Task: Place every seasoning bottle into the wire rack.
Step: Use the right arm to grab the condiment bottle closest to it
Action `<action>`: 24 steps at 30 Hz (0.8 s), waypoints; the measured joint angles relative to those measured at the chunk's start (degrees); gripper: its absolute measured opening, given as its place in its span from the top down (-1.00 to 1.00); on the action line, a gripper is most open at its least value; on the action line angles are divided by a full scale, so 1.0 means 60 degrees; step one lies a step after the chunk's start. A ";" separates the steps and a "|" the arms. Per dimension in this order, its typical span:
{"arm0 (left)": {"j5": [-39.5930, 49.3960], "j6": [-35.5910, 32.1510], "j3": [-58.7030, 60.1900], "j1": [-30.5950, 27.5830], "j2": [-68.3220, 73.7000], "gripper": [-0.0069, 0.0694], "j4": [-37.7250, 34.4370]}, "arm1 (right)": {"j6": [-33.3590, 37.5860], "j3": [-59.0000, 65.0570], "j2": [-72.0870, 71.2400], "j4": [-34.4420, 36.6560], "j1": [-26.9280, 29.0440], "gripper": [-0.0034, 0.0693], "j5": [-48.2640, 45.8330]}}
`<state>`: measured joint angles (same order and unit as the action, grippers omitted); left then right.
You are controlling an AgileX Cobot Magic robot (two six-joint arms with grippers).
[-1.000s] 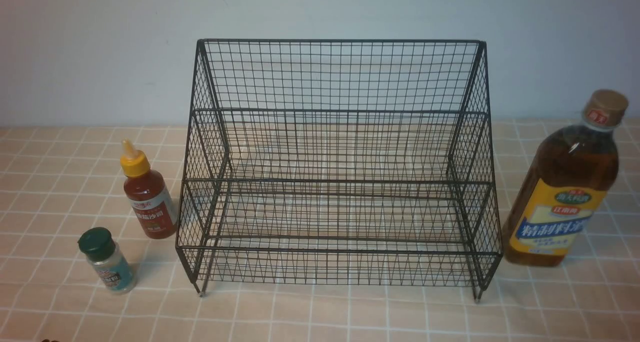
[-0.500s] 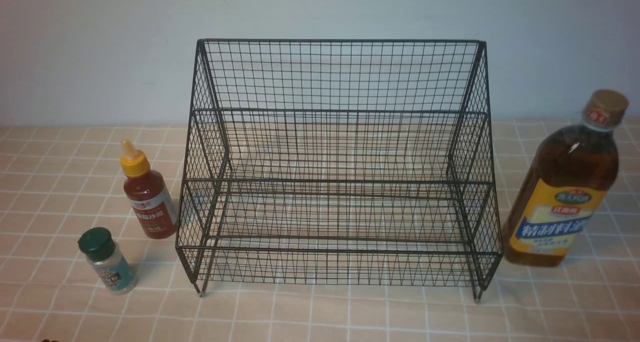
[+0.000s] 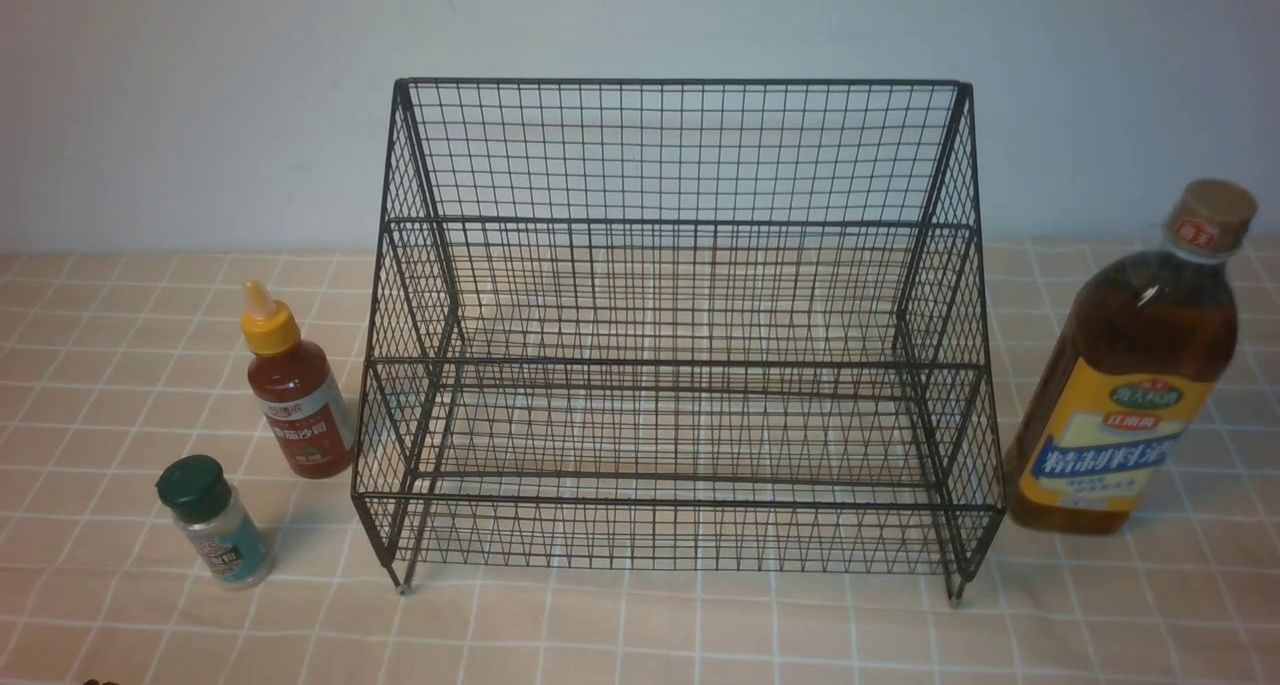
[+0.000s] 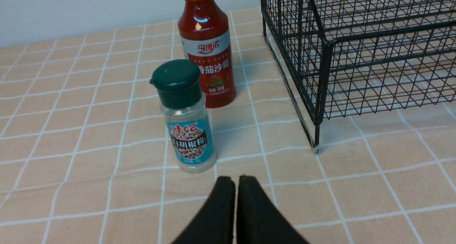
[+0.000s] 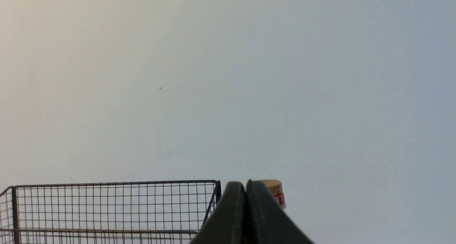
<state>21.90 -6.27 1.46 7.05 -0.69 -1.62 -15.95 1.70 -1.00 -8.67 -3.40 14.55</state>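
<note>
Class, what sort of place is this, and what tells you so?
Probably a staged kitchen tabletop: a red sauce bottle, an amber bottle and a wire rack on a checked tablecloth.

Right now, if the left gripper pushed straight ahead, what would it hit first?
Probably the green-capped shaker, standing just ahead of the shut left gripper; it might only graze its side, though.

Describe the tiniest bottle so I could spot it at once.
Find the big black wire rack in the middle. Two bottles stand to its left: a red sauce bottle close beside it, and the shaker further out and nearer the camera. The shaker is the shortest, clear-bodied with a dark green cap and teal label.
</note>
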 joint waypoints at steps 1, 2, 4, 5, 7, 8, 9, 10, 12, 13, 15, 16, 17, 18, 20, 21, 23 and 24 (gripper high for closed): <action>0.0000 0.0000 0.0000 0.0000 0.0000 0.84 0.0000 | -0.0001 0.0000 0.0000 0.0011 0.0000 0.94 0.0030; 0.0000 0.0000 0.0000 0.0000 0.0000 0.84 0.0000 | -0.0018 0.0000 0.0000 0.0104 0.0000 0.94 0.0174; 0.0000 0.0000 0.0000 0.0000 0.0000 0.84 0.0000 | -0.0156 0.0000 0.0000 0.0462 0.0000 0.94 0.0435; 0.0000 0.0000 0.0000 0.0000 0.0000 0.84 0.0000 | -0.0299 0.0000 0.0000 0.0789 0.0000 0.94 0.0758; 0.0000 0.0000 0.0000 0.0000 0.0000 0.84 0.0000 | -0.0433 -0.0024 0.0010 0.1292 0.0000 0.94 0.1183; 0.0000 0.0000 0.0000 0.0000 0.0000 0.84 0.0000 | -0.0445 -0.0114 0.0065 0.1380 0.0000 0.94 0.1177; 0.0000 0.0000 0.0000 0.0000 0.0000 0.84 0.0000 | -0.0452 -0.0267 0.0175 0.1445 0.0000 0.94 0.1160; 0.0000 0.0000 0.0000 0.0000 0.0000 0.84 0.0000 | -0.0452 -0.0313 0.0213 0.1445 0.0000 0.94 0.1159; 0.0000 0.0000 0.0000 0.0000 0.0000 0.84 0.0000 | -0.0452 -0.1096 0.0864 0.1498 0.0000 0.94 0.0891; 0.0000 0.0000 0.0000 0.0000 0.0000 0.84 0.0000 | -0.0452 -0.1399 0.1159 0.1498 0.0000 0.93 0.0703; 0.0000 0.0000 0.0000 0.0000 0.0000 0.84 0.0000 | -0.0452 -0.2165 0.2021 0.1360 0.0000 0.91 0.0231; 0.0000 0.0000 0.0000 0.0000 0.0000 0.84 0.0000 | -0.0452 -0.2239 0.2116 0.1334 0.0000 0.90 0.0231; 0.0000 0.0000 0.0000 0.0000 0.0000 0.84 0.0000 | -0.0452 -0.2815 0.2907 0.1038 0.0000 0.86 -0.0146; 0.0000 0.0000 0.0000 0.0000 0.0000 0.84 0.0000 | -0.0462 -0.3084 0.3319 0.0869 0.0000 0.83 -0.0301; 0.0000 0.0000 0.0000 0.0000 0.0000 0.84 0.0000 | -0.0482 -0.3773 0.4461 0.0385 0.0000 0.74 -0.0576; 0.0000 0.0000 0.0000 0.0000 0.0000 0.84 0.0000 | -0.0496 -0.4003 0.4870 0.0229 0.0000 0.69 -0.0625; 0.0000 0.0000 0.0000 0.0000 0.0000 0.84 0.0000 | -0.0559 -0.4489 0.5765 -0.0051 0.0000 0.59 -0.0663; 0.0000 0.0000 0.0000 0.0000 0.0000 0.84 0.0000 | -0.0595 -0.4785 0.6331 -0.0151 0.0000 0.49 -0.0663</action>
<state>21.90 -6.27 1.46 7.05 -0.69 -1.62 -19.52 -27.01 36.99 -9.58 -3.40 10.58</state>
